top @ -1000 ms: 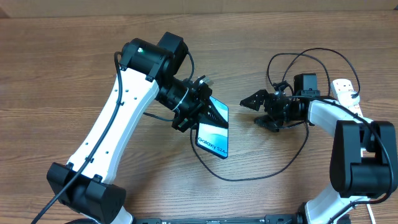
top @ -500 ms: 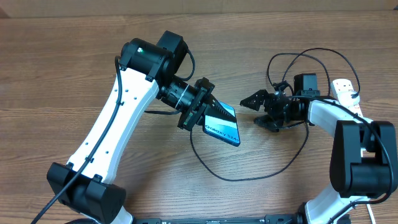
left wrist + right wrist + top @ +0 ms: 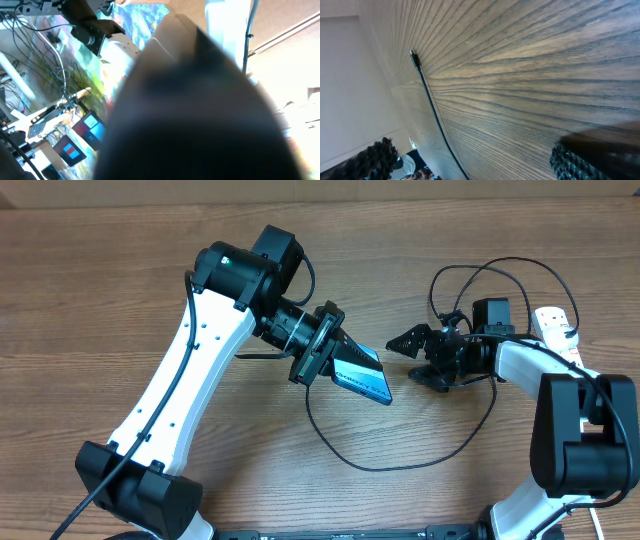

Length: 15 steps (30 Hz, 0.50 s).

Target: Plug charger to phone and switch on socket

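My left gripper (image 3: pixel 338 360) is shut on the phone (image 3: pixel 362 377) and holds it above the table, tilted steeply, with its light blue screen half turned up. In the left wrist view the phone (image 3: pixel 200 125) is a dark blur that fills most of the frame. My right gripper (image 3: pixel 412 360) stands open just right of the phone, with nothing between its fingers (image 3: pixel 577 162). The charger (image 3: pixel 372 468), a thin black cable, loops across the table below both grippers. Its plug tip (image 3: pixel 413 56) lies flat on the wood. The socket (image 3: pixel 553 323) shows as a white end at the far right, mostly hidden by the right arm.
More black cable loops (image 3: pixel 500 265) arch above the right wrist. The right arm's base (image 3: pixel 575 440) fills the lower right and the left arm's base (image 3: pixel 140 480) the lower left. The wooden table (image 3: pixel 100 300) stretches bare to the left and back.
The left gripper has turned the phone from nearly face-up to steeply tilted and carried it a little right, toward the right gripper. The right arm has not moved.
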### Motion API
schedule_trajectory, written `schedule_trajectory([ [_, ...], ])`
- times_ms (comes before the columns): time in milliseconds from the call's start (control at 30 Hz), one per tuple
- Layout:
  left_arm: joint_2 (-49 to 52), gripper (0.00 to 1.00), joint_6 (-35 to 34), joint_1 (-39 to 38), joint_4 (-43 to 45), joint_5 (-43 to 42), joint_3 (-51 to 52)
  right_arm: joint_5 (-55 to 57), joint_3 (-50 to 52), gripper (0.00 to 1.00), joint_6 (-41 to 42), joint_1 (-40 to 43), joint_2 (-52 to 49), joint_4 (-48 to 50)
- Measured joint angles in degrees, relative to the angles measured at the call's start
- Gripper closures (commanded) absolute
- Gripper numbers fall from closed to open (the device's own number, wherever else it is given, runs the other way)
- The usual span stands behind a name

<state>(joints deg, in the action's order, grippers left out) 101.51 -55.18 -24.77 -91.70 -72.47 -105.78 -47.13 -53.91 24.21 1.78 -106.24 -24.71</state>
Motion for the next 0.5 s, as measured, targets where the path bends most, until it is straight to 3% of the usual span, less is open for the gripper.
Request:
schedule_trajectory([
  [500, 0.00, 0.96, -0.39, 0.00, 0.00, 0.04, 0.00, 0.00, -0.02, 0.00, -0.04, 0.02, 0.00, 0.02],
])
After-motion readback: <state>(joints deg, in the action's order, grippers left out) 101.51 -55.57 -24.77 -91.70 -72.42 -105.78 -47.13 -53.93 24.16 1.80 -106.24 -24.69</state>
